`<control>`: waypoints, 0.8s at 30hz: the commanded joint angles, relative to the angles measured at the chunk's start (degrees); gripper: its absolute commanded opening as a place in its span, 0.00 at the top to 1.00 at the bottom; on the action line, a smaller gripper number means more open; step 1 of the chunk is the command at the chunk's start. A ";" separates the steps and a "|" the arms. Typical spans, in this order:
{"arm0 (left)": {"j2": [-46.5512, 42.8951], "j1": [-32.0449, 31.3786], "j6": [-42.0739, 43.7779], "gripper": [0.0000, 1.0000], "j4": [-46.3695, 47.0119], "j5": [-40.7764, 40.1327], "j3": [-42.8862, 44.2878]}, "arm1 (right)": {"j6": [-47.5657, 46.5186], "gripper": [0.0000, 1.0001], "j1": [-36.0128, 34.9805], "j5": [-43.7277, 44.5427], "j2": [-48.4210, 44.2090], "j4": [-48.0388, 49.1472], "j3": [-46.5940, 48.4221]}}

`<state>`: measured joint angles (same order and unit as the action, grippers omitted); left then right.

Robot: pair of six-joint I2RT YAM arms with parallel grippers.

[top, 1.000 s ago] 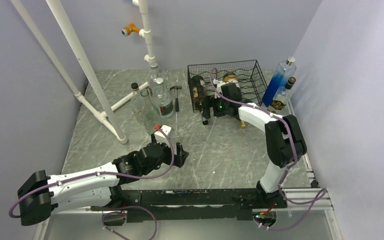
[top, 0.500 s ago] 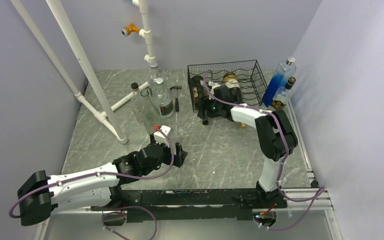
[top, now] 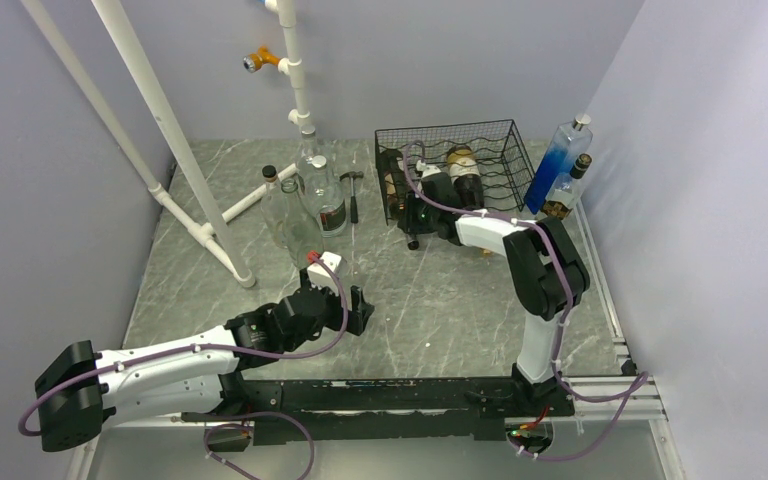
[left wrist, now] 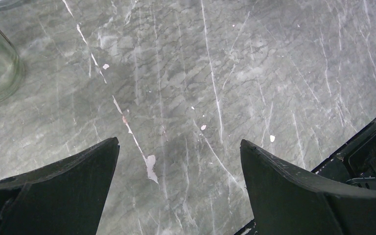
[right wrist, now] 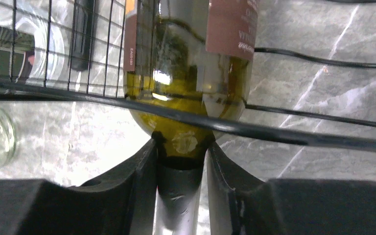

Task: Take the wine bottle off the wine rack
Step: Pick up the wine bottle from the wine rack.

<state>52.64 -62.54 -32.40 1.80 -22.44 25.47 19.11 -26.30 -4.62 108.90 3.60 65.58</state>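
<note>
The black wire wine rack (top: 495,150) stands at the back right of the table. A dark wine bottle (top: 393,185) lies in its left end, neck poking out toward the front. My right gripper (top: 415,208) reaches in from the right at that neck. In the right wrist view the olive-green wine bottle (right wrist: 191,73) with a brownish label lies behind the wine rack's front wire (right wrist: 284,134). The right gripper (right wrist: 181,146) is shut on its dark neck just below the shoulder. My left gripper (top: 358,305) hovers open over bare table, nothing between the left gripper's (left wrist: 178,142) fingers.
A second bottle (top: 463,165) lies in the rack. A blue bottle (top: 557,160) and a dark labelled bottle (top: 563,195) stand right of it. Clear glass bottles (top: 305,205), a hammer (top: 352,190) and a white pipe frame (top: 175,140) are to the left.
My right gripper has shifted left along the rack's front and closed its fingers on the bottle's neck. The left arm has stayed still.
</note>
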 commanded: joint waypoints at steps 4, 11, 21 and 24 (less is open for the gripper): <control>-0.38 0.23 -0.54 0.01 0.54 -1.49 -0.36 | 1.47 0.88 -0.19 -0.86 -0.26 4.43 -1.54; -1.72 0.23 -0.73 0.01 0.36 -1.99 -1.21 | 1.46 0.95 -0.23 -1.91 -4.70 4.94 -4.61; -2.33 0.23 -0.74 0.01 0.39 -1.76 -1.38 | -1.40 1.00 -0.11 -5.01 -14.71 3.00 -10.60; -2.37 0.23 -0.74 0.01 0.55 -1.74 -1.60 | -2.35 1.00 -0.11 -6.29 -17.58 1.86 -12.44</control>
<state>51.46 -62.54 -32.42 1.17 -23.44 24.32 19.77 -26.13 -6.50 97.49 3.05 54.11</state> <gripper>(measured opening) 0.992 0.336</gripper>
